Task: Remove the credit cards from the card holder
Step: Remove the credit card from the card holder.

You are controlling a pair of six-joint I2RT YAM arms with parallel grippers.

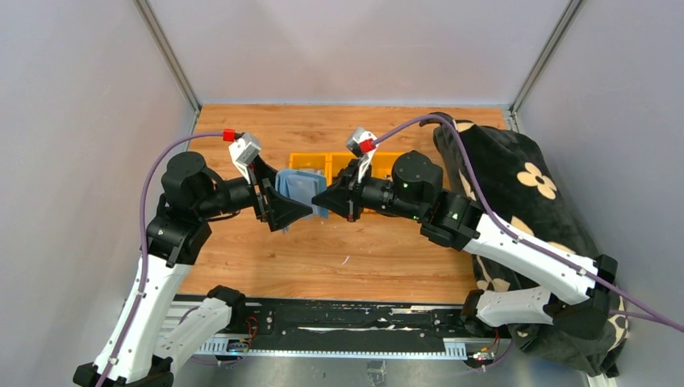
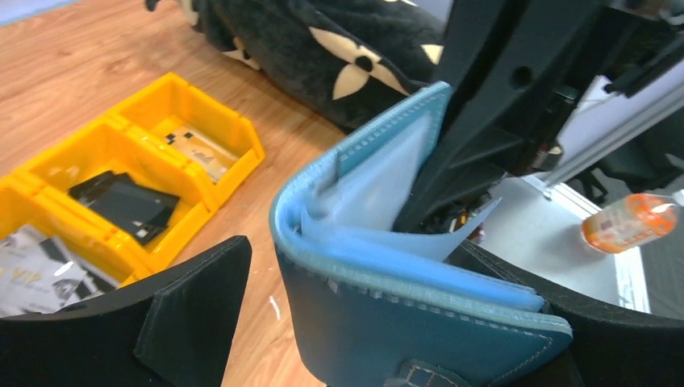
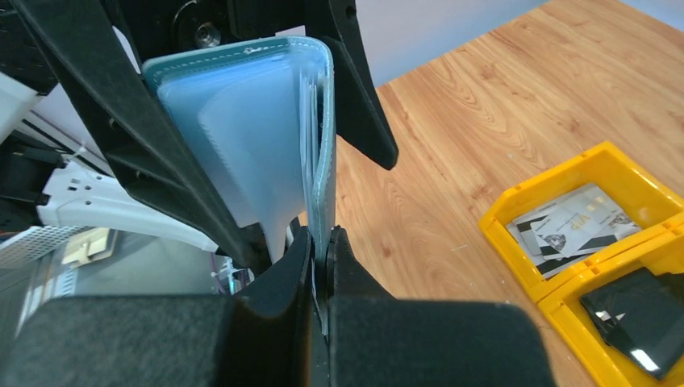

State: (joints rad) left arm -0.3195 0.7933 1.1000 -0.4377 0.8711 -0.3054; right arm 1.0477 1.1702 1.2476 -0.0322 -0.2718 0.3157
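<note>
The slate-blue card holder [image 1: 300,189] hangs half unfolded above the table between both arms, its pale sleeves fanned out [image 2: 379,193]. My right gripper [image 3: 321,242] is shut on one edge of the holder [image 3: 242,129]. My left gripper [image 2: 363,266] is open, its black fingers [image 2: 193,314] standing on either side of the holder's dark cover [image 2: 419,322] with a gap on the left. Credit cards lie in the yellow bins: a dark one [image 2: 125,205] and pale ones [image 3: 573,222]. No card shows in the sleeves.
A row of yellow bins [image 1: 310,164] stands just behind the holder on the wooden table. A black blanket with cream flowers [image 1: 516,185] fills the right side. Grey walls close in the left, back and right.
</note>
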